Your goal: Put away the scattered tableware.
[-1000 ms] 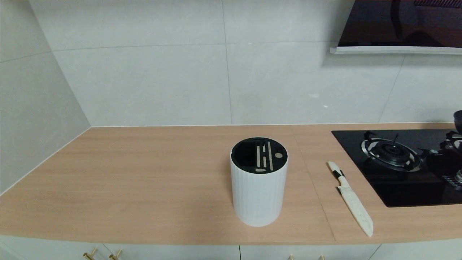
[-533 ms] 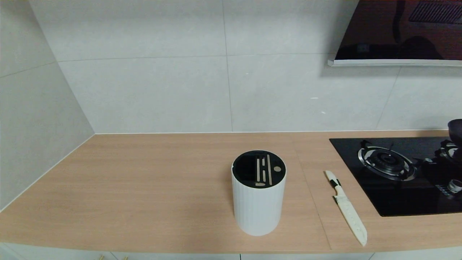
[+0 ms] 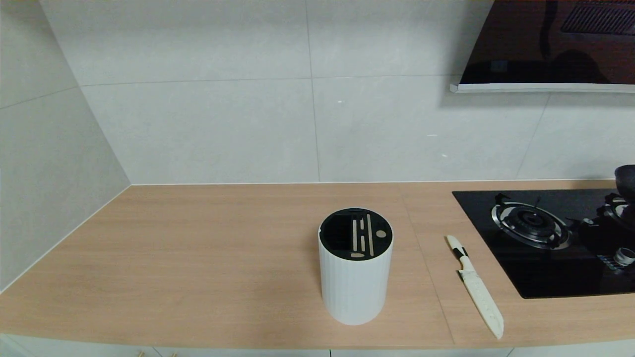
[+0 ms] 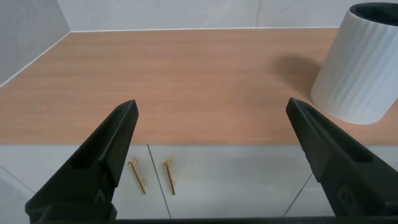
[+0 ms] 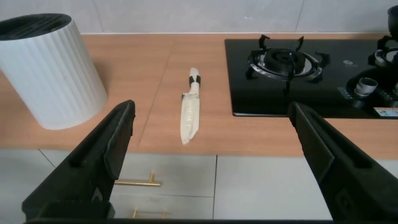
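A white ribbed knife holder (image 3: pixel 354 267) with a black slotted top stands upright near the counter's front edge; its side shows in the left wrist view (image 4: pixel 359 62) and the right wrist view (image 5: pixel 50 71). A cream knife (image 3: pixel 475 287) with a black band on its handle lies flat to the right of the holder, between it and the stove, blade toward the front edge (image 5: pixel 189 107). My left gripper (image 4: pixel 211 143) is open, held in front of the counter edge, left of the holder. My right gripper (image 5: pixel 211 143) is open, in front of the edge and facing the knife.
A black gas stove (image 3: pixel 545 238) with burners takes up the counter's right end (image 5: pixel 298 68). A range hood (image 3: pixel 545 49) hangs above it. The wooden counter (image 3: pixel 198 258) meets tiled walls at the back and left. Cabinet fronts with gold handles (image 4: pixel 152 177) sit below the edge.
The head camera tilted upward over the second, so the whole scene sits lower in the picture. The holder and knife have not moved on the counter.
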